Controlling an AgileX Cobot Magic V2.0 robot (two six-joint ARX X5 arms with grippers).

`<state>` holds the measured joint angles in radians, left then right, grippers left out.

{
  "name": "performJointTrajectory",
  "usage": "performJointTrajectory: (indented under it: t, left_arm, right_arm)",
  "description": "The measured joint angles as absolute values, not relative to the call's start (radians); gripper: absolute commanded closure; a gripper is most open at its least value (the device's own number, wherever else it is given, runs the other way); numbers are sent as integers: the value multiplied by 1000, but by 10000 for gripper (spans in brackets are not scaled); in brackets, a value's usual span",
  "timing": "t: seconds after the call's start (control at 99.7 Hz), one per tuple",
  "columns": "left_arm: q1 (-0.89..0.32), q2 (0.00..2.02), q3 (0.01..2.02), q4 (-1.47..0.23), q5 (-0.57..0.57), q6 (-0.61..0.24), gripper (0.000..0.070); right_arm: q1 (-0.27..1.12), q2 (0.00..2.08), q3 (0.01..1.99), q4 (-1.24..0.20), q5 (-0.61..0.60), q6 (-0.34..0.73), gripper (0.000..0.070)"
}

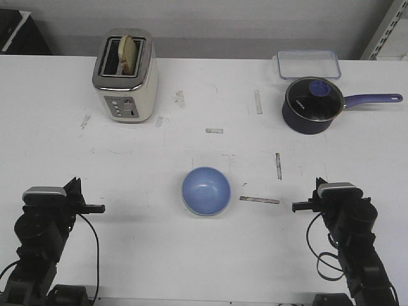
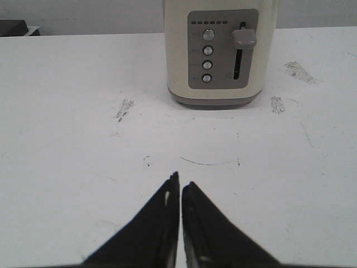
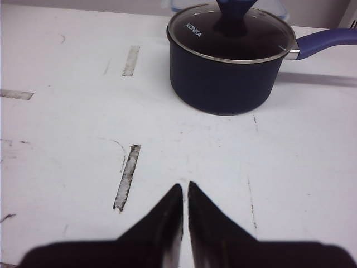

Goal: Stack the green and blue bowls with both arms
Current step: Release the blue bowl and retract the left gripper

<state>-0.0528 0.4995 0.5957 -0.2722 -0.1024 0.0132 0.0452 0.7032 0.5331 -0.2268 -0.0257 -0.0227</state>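
At the near left, the left gripper (image 1: 99, 208) is seen closed on nothing, its tips together over bare table, a toaster (image 1: 125, 75) far beyond it. At centre the blue bowl (image 1: 206, 190) is seen alone. At the near right, the right gripper (image 1: 297, 206) is likewise closed and empty, with the lidded saucepan (image 1: 312, 104) far behind.

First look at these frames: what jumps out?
The blue bowl sits alone mid-table between the two arms; a pale edge shows at its lower rim, but no green bowl can be made out. At the far left stands a cream toaster with bread in one slot, and at the far right a lidded navy saucepan. The left gripper and right gripper are both shut, holding nothing.
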Motion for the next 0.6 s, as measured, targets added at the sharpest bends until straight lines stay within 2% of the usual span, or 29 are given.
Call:
performJointTrajectory:
  t: [0.441,0.602]
  left_arm:
    - [-53,445,595,-270,-102,13,699]
    - [-53,367,545,-244,-102,11,699]
  right_arm:
    - [45,703,533,-227,-26,-23,695]
    - [45,703,533,-226,-26,-23,695]
